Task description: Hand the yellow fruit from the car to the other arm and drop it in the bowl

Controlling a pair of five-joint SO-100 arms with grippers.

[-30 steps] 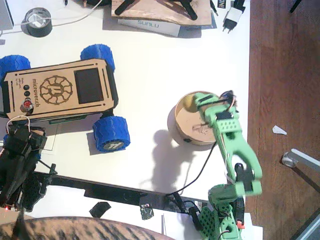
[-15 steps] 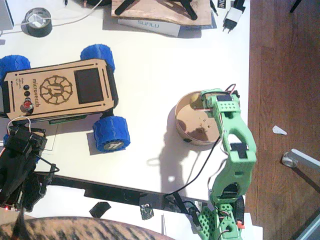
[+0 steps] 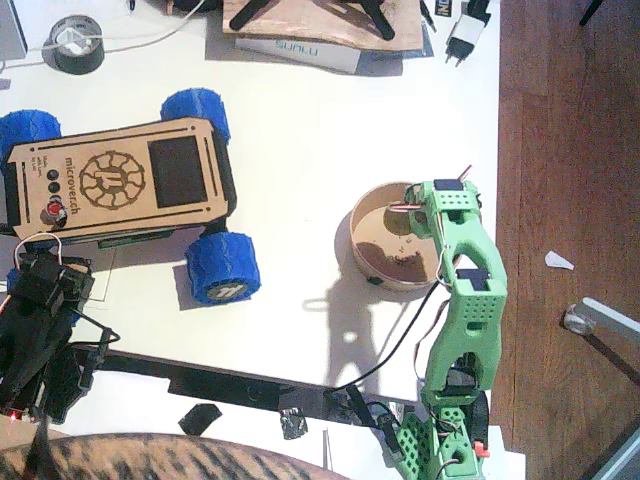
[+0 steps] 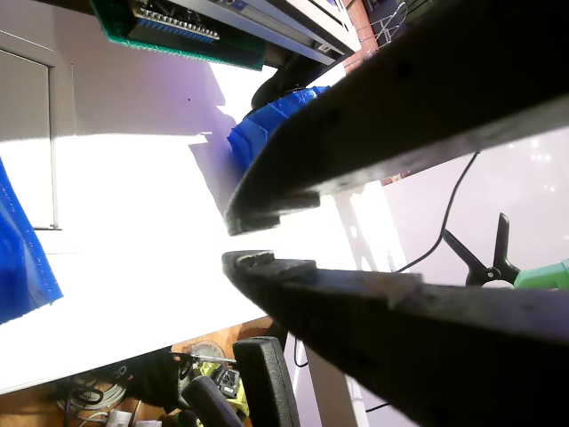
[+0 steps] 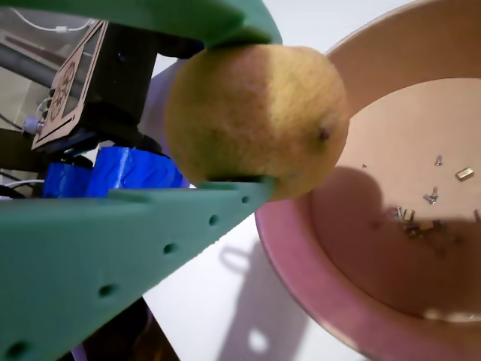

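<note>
My right gripper (image 5: 267, 113), the green one, is shut on the yellow fruit (image 5: 255, 120), a dull-yellow ball held above the back part of the bowl (image 5: 301, 248). In the fixed view the green gripper (image 3: 410, 205) hangs over the right side of the tan bowl (image 3: 352, 245), and its wrist hides the fruit. The car (image 3: 115, 180) stands at the left, its deck bare. My left gripper (image 3: 42, 272), the black one, lies low beside the car's front wheel. Its jaws (image 4: 233, 238) stand slightly apart with nothing between them.
Small screws and dark specks lie inside the bowl. A grey tape roll (image 3: 77, 45), a plywood board (image 3: 320, 22) and a plug (image 3: 462, 35) sit along the back. The table's edge (image 3: 498, 150) runs just right of the bowl. A striped sleeve (image 3: 140, 458) shows at the bottom.
The green arm has drawn its gripper from the bowl's back left to its right side and folded more upright, still holding the fruit. The black arm and the car have not moved.
</note>
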